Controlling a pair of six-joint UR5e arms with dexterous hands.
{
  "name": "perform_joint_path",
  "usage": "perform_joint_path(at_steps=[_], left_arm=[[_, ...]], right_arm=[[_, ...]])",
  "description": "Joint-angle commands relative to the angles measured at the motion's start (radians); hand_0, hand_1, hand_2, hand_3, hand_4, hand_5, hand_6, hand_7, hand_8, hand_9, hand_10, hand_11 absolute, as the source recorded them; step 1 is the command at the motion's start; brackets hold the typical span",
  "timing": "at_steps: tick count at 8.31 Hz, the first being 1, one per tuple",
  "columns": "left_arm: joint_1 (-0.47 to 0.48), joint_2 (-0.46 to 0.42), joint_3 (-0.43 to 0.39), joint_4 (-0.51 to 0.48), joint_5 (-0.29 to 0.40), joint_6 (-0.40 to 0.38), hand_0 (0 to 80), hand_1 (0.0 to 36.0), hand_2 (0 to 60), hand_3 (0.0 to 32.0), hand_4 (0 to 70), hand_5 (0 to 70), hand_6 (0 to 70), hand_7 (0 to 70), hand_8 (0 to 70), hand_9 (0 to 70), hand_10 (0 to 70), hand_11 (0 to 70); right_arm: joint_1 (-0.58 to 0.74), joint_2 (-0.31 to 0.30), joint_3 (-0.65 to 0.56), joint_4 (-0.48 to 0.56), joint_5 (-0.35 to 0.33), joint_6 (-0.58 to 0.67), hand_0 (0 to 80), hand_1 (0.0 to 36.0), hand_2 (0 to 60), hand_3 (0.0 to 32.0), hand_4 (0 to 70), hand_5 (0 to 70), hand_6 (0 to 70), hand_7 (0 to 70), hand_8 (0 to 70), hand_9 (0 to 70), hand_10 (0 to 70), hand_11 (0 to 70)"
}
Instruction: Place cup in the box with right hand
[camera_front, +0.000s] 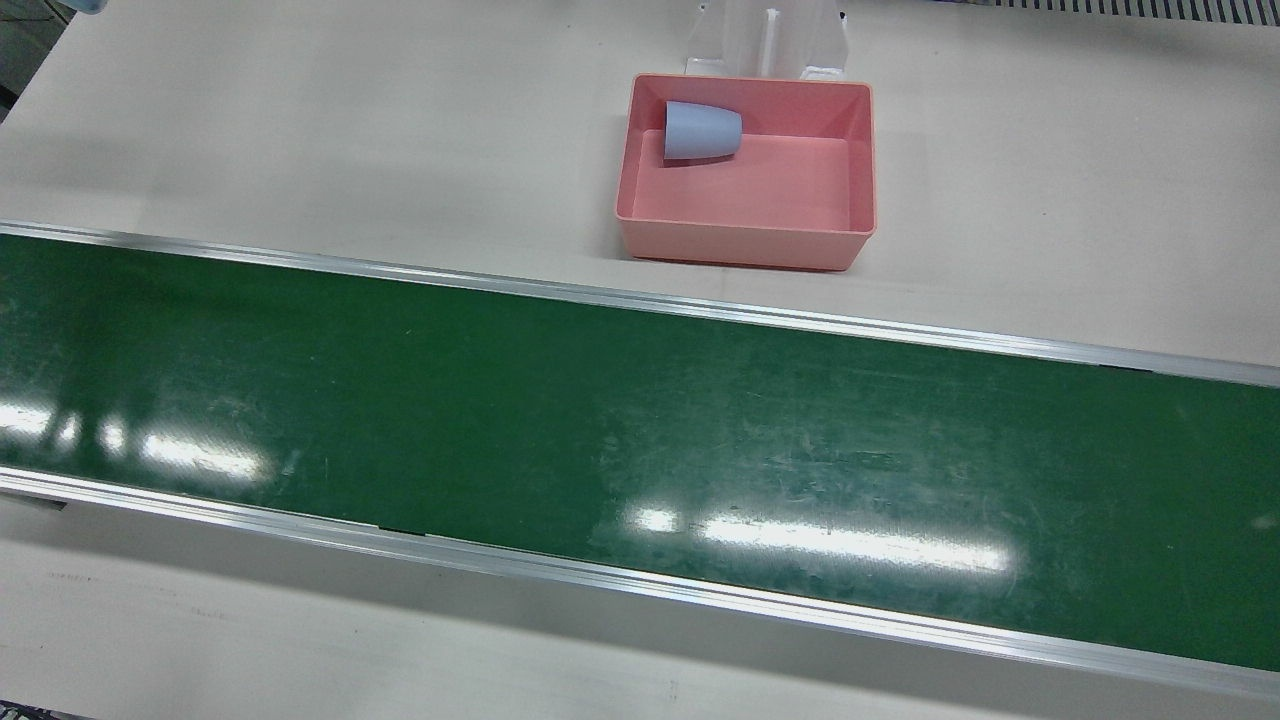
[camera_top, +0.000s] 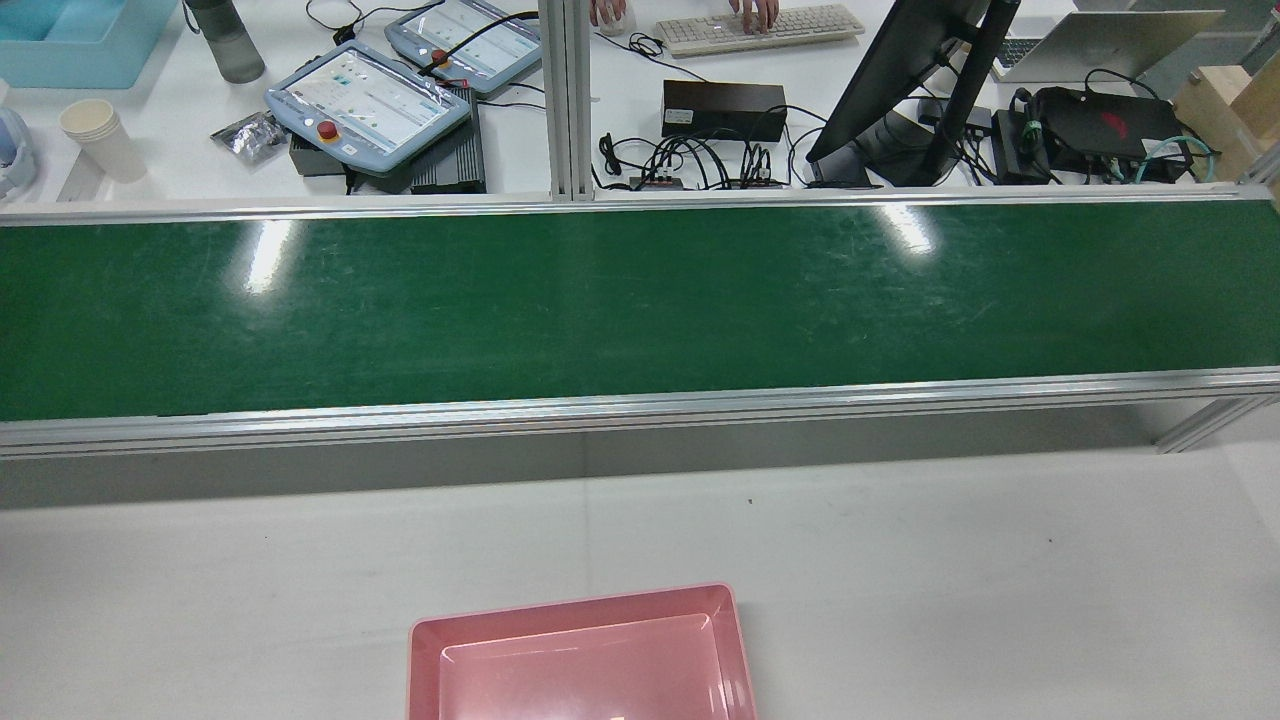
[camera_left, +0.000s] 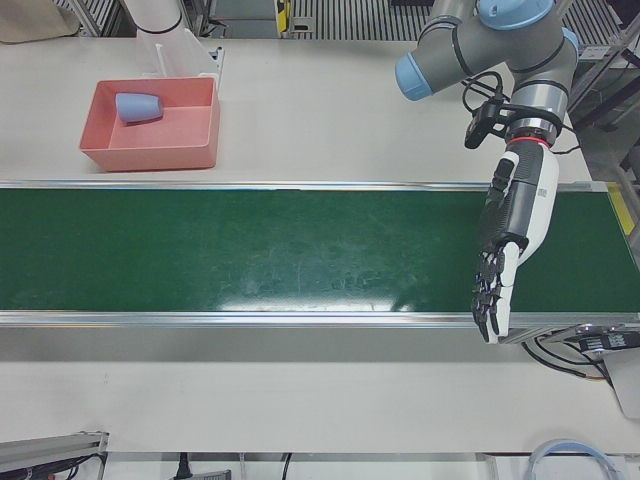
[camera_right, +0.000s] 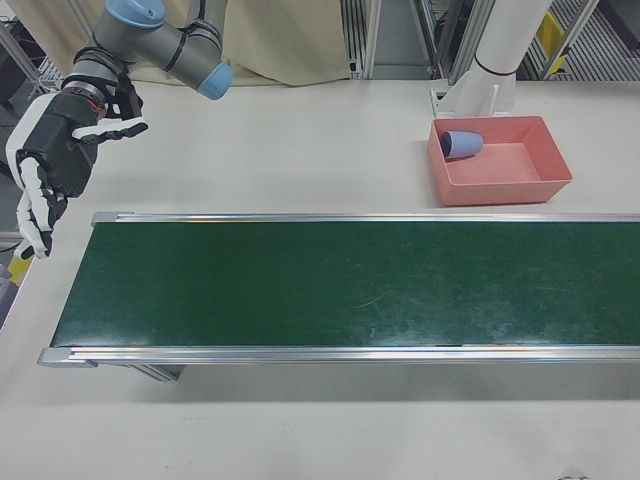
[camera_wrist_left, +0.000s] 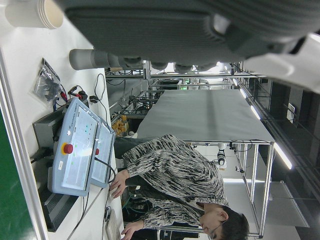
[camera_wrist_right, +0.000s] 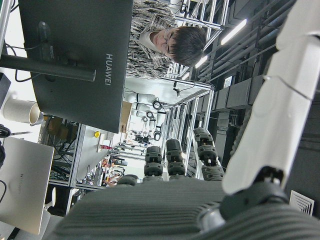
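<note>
1 cup (camera_front: 702, 131) on its side in 1 box (camera_front: 860, 160) | right robot hand (camera_right: 50, 170) empty, fingers spread | left robot hand (camera_left: 510, 240) empty, fingers spread

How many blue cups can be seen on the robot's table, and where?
1. The blue cup lies on its side inside the pink box, in the far corner nearest the pedestals. The rear view cuts off that part of the box.

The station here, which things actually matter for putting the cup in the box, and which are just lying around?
Part of the job:
- blue cup, on its side inside the box
- pink box
- right hand, open, holding nothing

Just lying about:
- green conveyor belt
- left hand, open over the belt's end
- paper cups, teach pendants, monitor, keyboard
</note>
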Motion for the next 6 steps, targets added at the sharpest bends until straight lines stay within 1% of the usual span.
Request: perform_joint_path(at_steps=[1, 6], left_arm=[[0.000, 0.000, 0.000, 0.000, 0.000, 0.000, 0.0, 0.0, 0.0, 0.0, 0.0, 0.0, 0.0, 0.0, 0.0, 0.0, 0.0, 0.0], [0.000, 0.000, 0.000, 0.000, 0.000, 0.000, 0.0, 0.0, 0.0, 0.0, 0.0, 0.0, 0.0, 0.0, 0.0, 0.0, 0.0, 0.0]], right_arm=[[0.000, 0.001, 0.000, 0.001, -0.001, 0.000, 50.2, 14.9, 0.0, 0.0, 0.0, 5.7, 6.4, 22.0, 8.1, 14.2, 0.0, 0.0], [-0.003, 0.004, -0.001, -0.001, -0.001, -0.002, 50.5, 15.0, 0.0, 0.0, 0.0, 5.7, 6.6, 23.3, 8.2, 14.7, 0.0, 0.0]])
